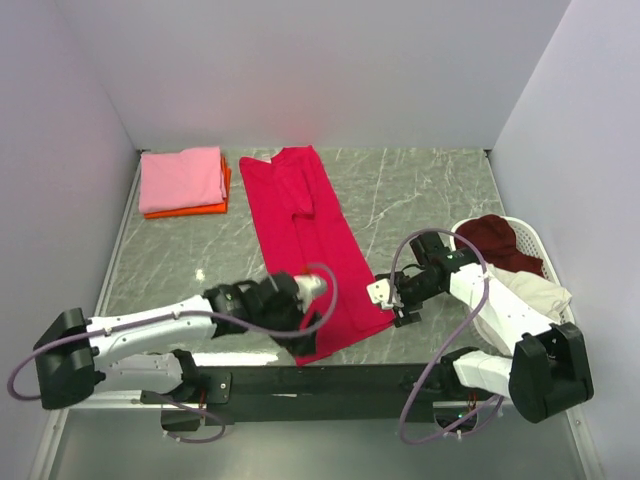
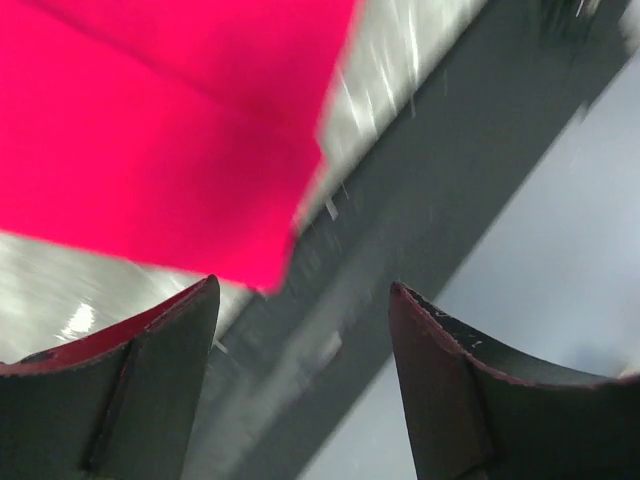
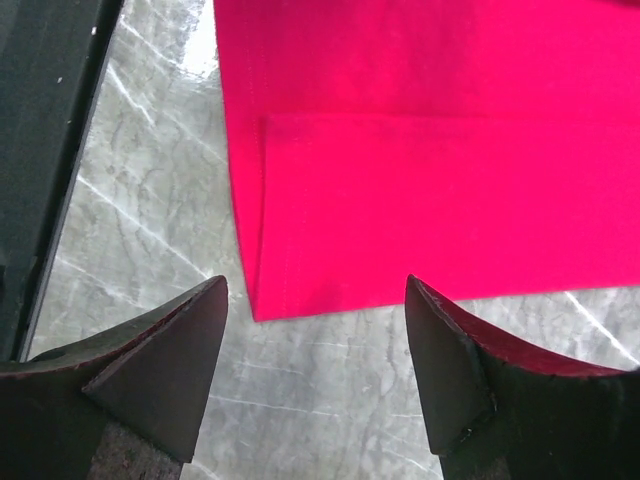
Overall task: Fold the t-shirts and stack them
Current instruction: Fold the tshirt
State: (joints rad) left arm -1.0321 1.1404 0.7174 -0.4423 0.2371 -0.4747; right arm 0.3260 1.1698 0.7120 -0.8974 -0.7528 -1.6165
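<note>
Left fingers (image 2: 160,360): spread wide, with nothing between them. They hang over the low corner of the red shirt (image 1: 310,230), at the bottom middle of the top view. The left wrist view is blurry.
Right fingers (image 3: 160,350): spread wide too, and holding nothing. They are just beside the shirt's low right corner, over bare counter (image 1: 420,190).
Where the red shirt is: flat on the counter, in the middle of the top view. It runs from the bottom middle up to the top middle, leaning a little to the left.
How the red shirt looks: bright red and soft. Its sides are folded in, so it is one long strip. The right wrist view shows one layer lying on another with a straight edge. Near the top there is a small bump of cloth.
Basket (image 1: 525,230): at the right side, holding a maroon shirt (image 1: 495,240) and a cream shirt (image 1: 535,290), both crumpled.
Pile: at the upper left, a pink shirt (image 1: 182,178) lies folded on top of a folded orange shirt (image 1: 180,211).
Done: I think two shirts are folded and stacked, and the red one is half folded.
Left to do: the red strip likely needs folding end to end and then a place on the pile. After that come the two shirts in the basket.
</note>
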